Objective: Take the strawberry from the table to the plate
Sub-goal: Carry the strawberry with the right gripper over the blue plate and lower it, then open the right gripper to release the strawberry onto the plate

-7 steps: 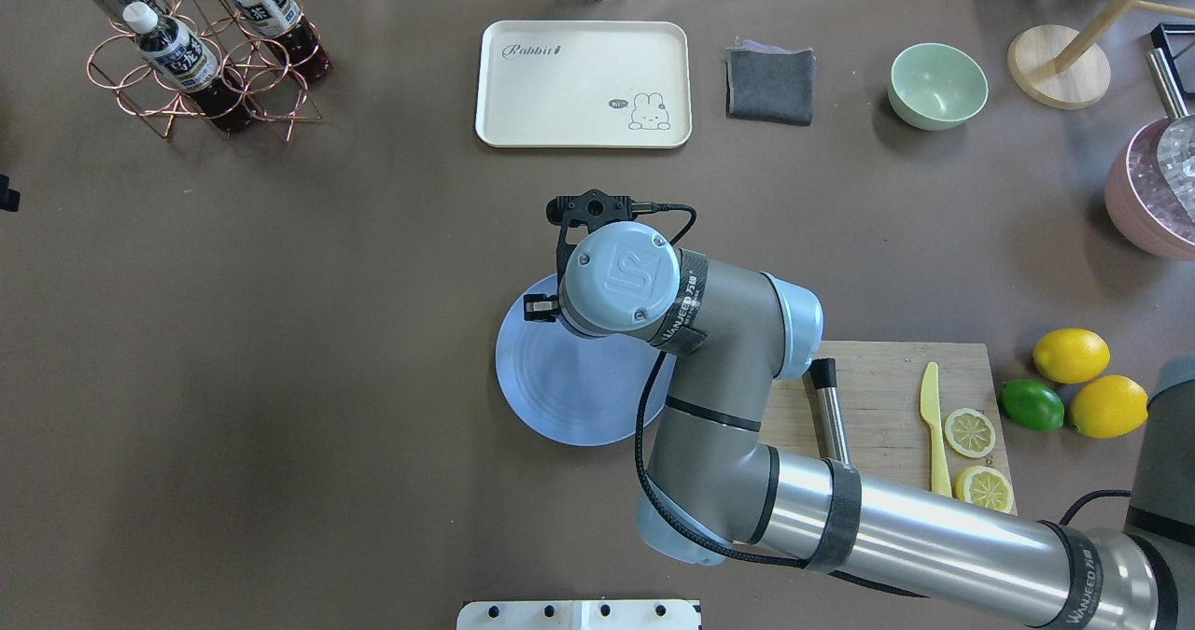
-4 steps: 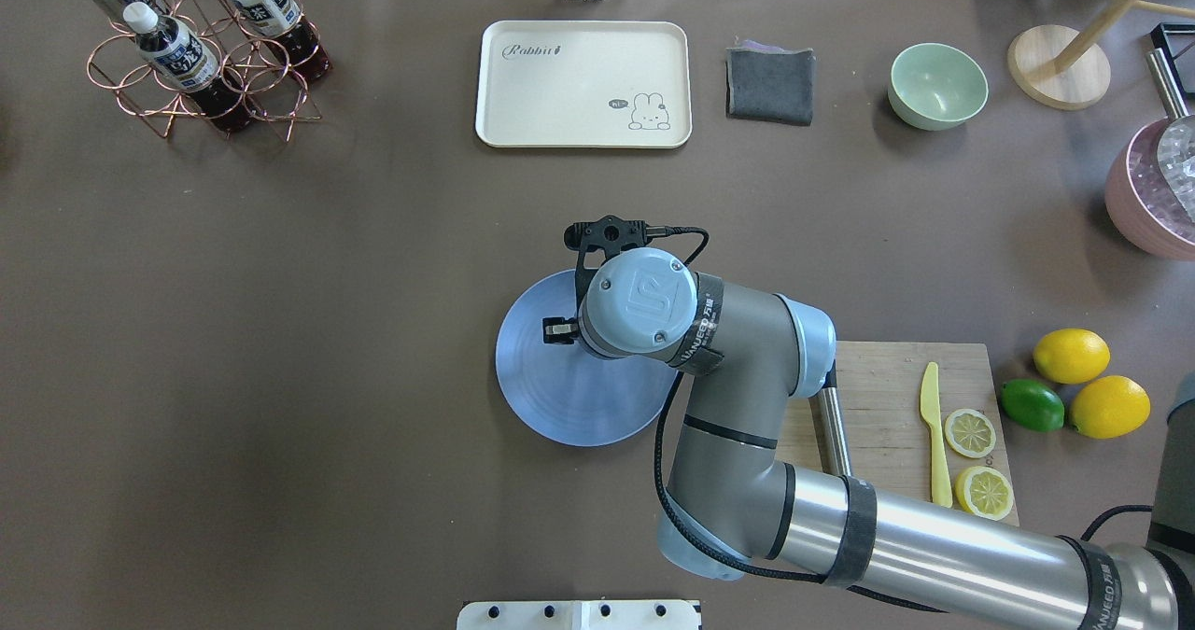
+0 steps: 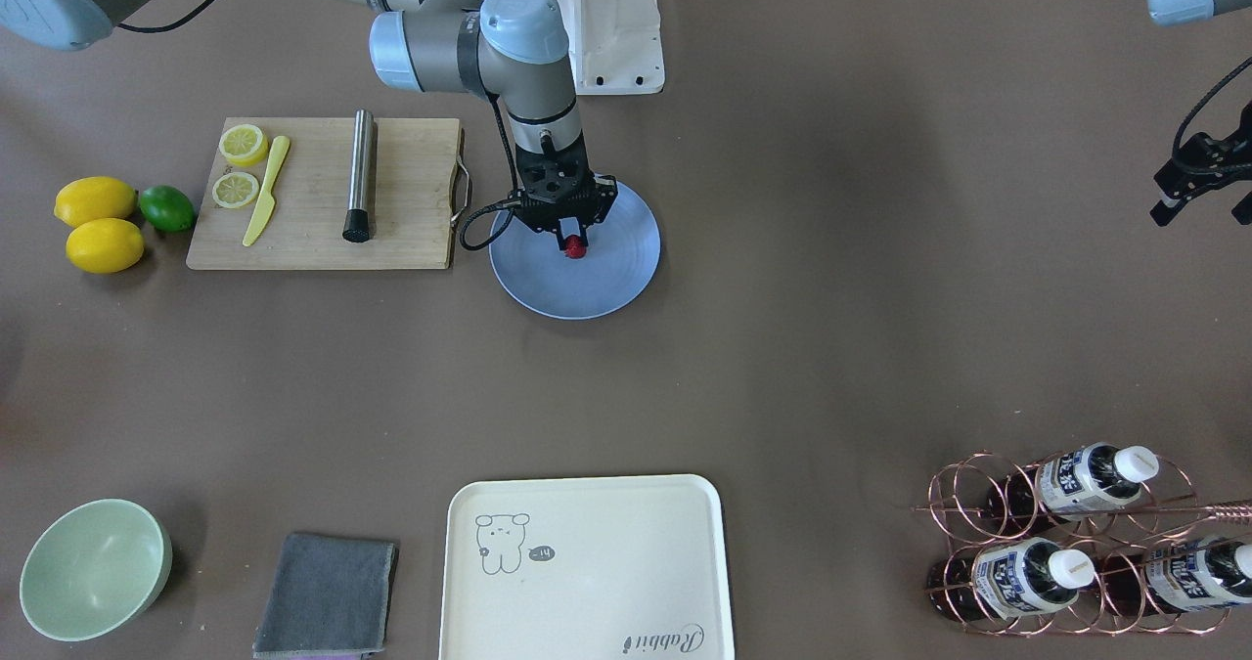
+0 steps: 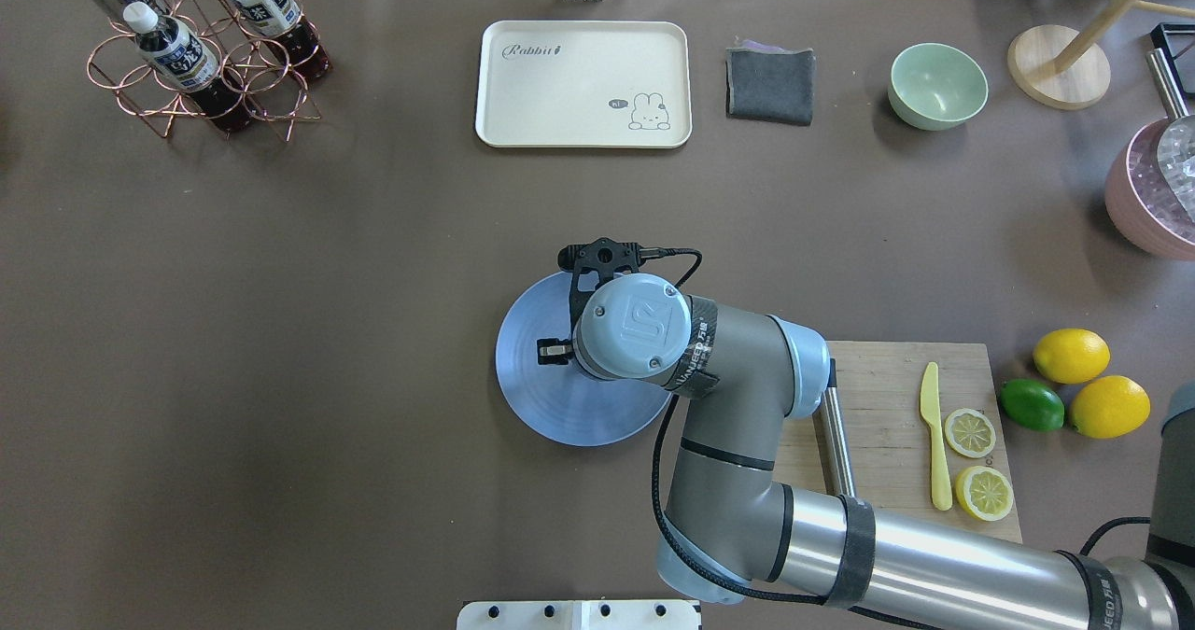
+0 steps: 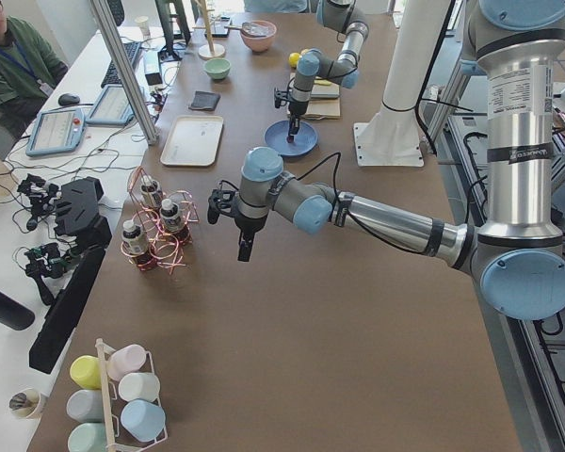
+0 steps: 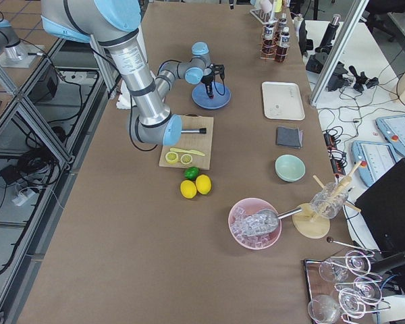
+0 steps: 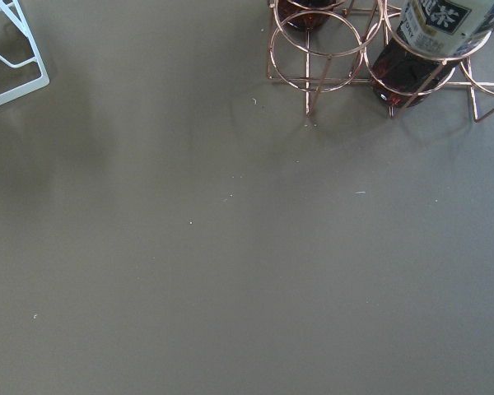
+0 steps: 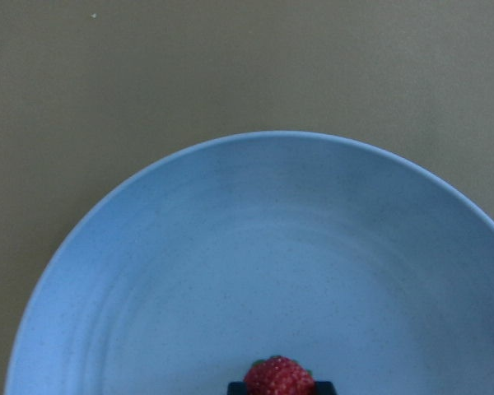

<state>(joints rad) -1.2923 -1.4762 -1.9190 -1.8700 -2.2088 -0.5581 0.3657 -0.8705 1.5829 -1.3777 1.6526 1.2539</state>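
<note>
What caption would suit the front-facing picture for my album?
Right end effector holds a strawberry over the blue plate, beside the wooden cutting board.

right arm (image 4: 878, 541) stretched in from the overhead view's lower right, wrist aimed straight down mid-frame, right gripper (image 3: 573, 237) pinched on the strawberry (image 3: 575, 246), left arm (image 5: 377, 218) across the left-side view's middle, left gripper (image 5: 245, 248) hung fingers-down, couldn't tell its grip

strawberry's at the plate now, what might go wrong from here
The roundish strawberry is in the right gripper over the plate; whether it touches is unclear, so dropped from height it might roll off the rim. The wrist cable loops beside the cutting board handle and might snag on withdrawal.
</note>
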